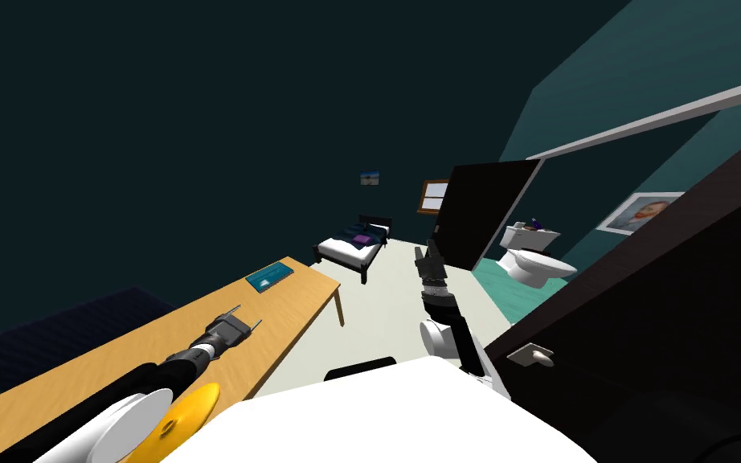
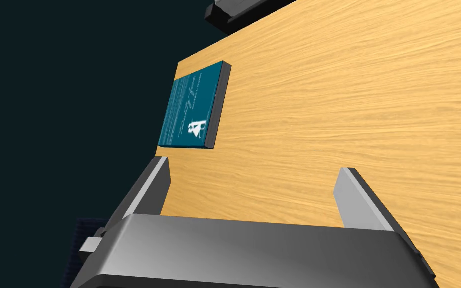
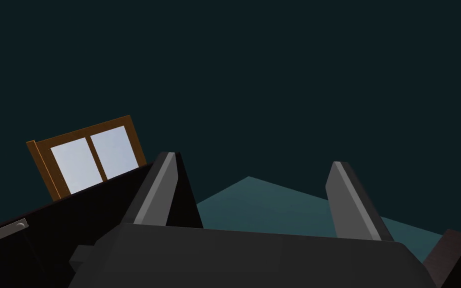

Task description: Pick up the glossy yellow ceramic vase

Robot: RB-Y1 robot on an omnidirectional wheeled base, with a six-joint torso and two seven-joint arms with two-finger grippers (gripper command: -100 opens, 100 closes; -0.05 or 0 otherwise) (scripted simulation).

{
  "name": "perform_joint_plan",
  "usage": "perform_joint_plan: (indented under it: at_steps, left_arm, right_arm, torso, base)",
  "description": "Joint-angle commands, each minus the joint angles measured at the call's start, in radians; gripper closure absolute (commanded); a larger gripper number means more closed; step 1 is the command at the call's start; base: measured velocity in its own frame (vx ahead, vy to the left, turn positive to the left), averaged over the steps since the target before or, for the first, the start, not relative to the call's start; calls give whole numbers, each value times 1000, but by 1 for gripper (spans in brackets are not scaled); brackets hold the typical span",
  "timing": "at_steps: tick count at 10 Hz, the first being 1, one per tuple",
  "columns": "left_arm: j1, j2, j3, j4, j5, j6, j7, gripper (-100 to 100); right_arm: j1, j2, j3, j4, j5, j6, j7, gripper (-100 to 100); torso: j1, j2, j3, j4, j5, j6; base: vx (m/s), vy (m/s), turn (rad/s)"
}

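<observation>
Grasp not begun; yellow rounded vase [image 1: 192,406] sits lower left of frame on light wooden surface [image 1: 304,299], under L arm [image 1: 192,354]; its jaws wide, empty, beyond vase nr teal book [image 1: 270,277]; R arm [image 1: 453,321] jaws wide, idle.

The long wooden bench [image 2: 354,100] is honey-yellow with fine wavy grain; the flat teal book [image 2: 190,107] has white print and a dark grey edge. The rounded glossy vase [image 1: 196,410] is bright yellow, the far bed [image 1: 349,249] white with blue-and-purple bedding.
</observation>
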Motion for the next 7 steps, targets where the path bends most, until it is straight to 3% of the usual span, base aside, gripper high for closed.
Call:
perform_joint_plan:
  at_steps: [1,4,5,6,7]
  left_arm:
    - [4,0,10,5,7,35,4,-100]
    - [23,39,41,67,74,120,7,-100]
    - [23,39,41,67,74,131,7,-100]
    - [33,58,55,99,105,173,6,-100]
    - [33,58,55,99,105,176,6,-100]
  right_arm:
    - [0,0,0,0,0,0,0,0]
    - [0,0,0,0,0,0,0,0]
    - [0,0,0,0,0,0,0,0]
    - [0,0,0,0,0,0,0,0]
    - [0,0,0,0,0,0,0,0]
  torso:
    - [0,0,0,0,0,0]
    - [0,1,0,0,0,0]
    - [0,1,0,0,0,0]
    - [0,1,0,0,0,0]
    - [0,1,0,0,0,0]
  base:
    - [34,13,-80]
    - [34,17,-107]
    - [34,21,-58]
    - [33,27,-87]
    - [23,28,-56]
